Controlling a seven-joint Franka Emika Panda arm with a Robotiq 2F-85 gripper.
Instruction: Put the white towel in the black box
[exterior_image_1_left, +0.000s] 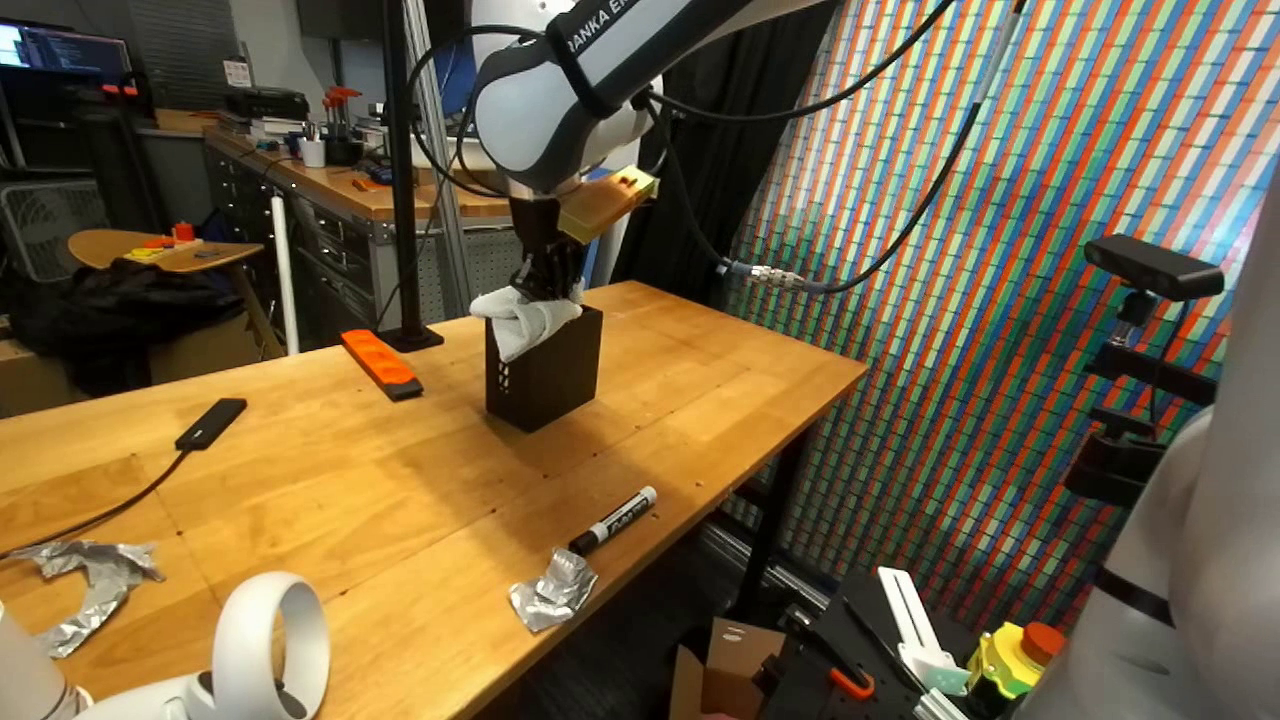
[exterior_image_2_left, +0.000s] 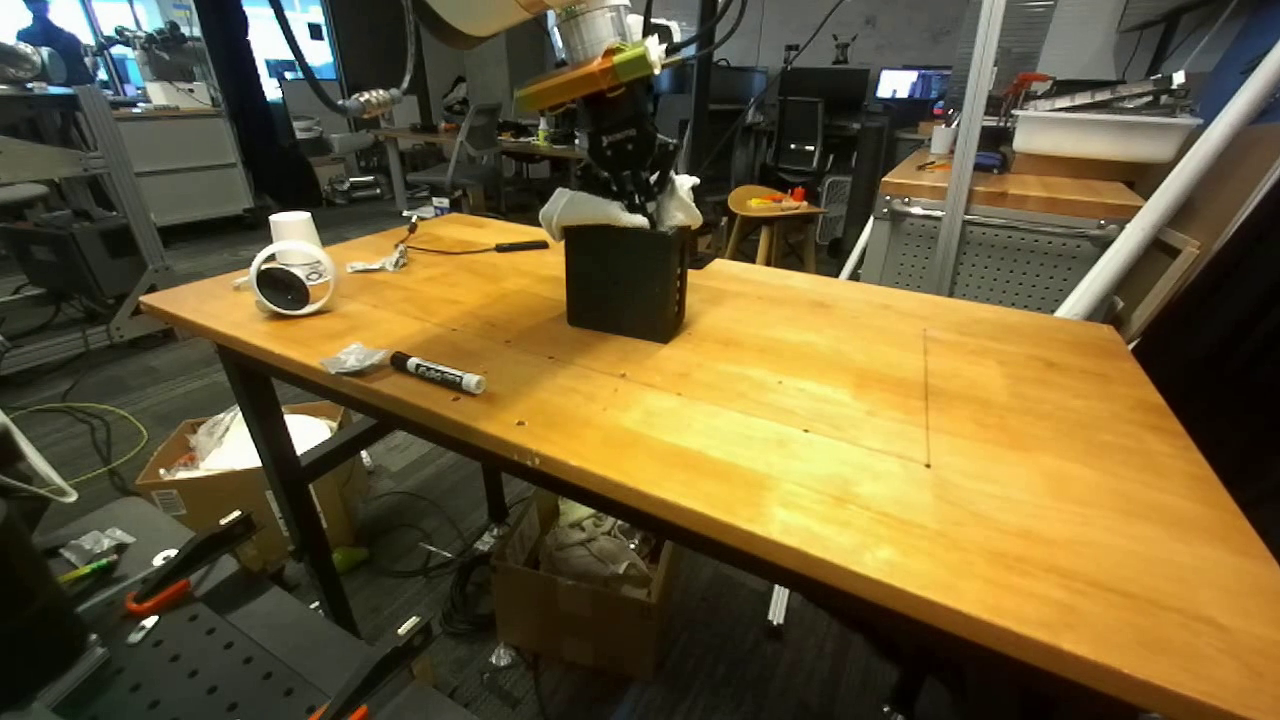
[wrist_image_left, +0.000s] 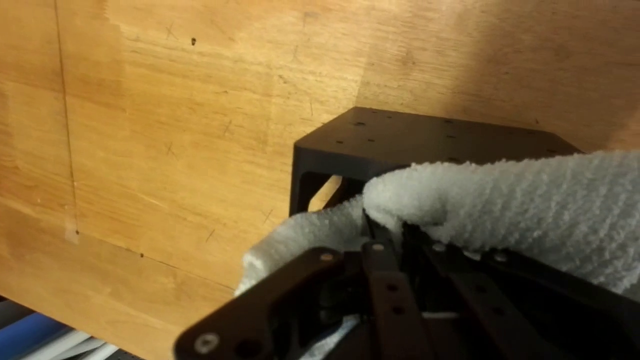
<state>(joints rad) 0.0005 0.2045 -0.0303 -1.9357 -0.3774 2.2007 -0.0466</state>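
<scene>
The black box (exterior_image_1_left: 553, 378) stands upright on the wooden table; it also shows in an exterior view (exterior_image_2_left: 622, 282) and in the wrist view (wrist_image_left: 425, 132). The rumpled white towel (exterior_image_1_left: 525, 322) sits bunched at the box's open top, with a flap hanging over the perforated side. It bulges over both sides of the top in an exterior view (exterior_image_2_left: 588, 212) and spreads either side of the fingers in the wrist view (wrist_image_left: 505, 200). My gripper (exterior_image_1_left: 548, 292) points down over the box, its fingers (wrist_image_left: 392, 232) close together on the towel. The fingertips and the box's inside are mostly hidden by cloth.
An orange and black flat object (exterior_image_1_left: 382, 364) and a black upright post (exterior_image_1_left: 402, 220) are near the box. A marker (exterior_image_1_left: 613, 520) and crumpled foil (exterior_image_1_left: 554, 590) lie by the table edge. A cabled black adapter (exterior_image_1_left: 210, 424) and a white ringed device (exterior_image_1_left: 268, 650) are farther along.
</scene>
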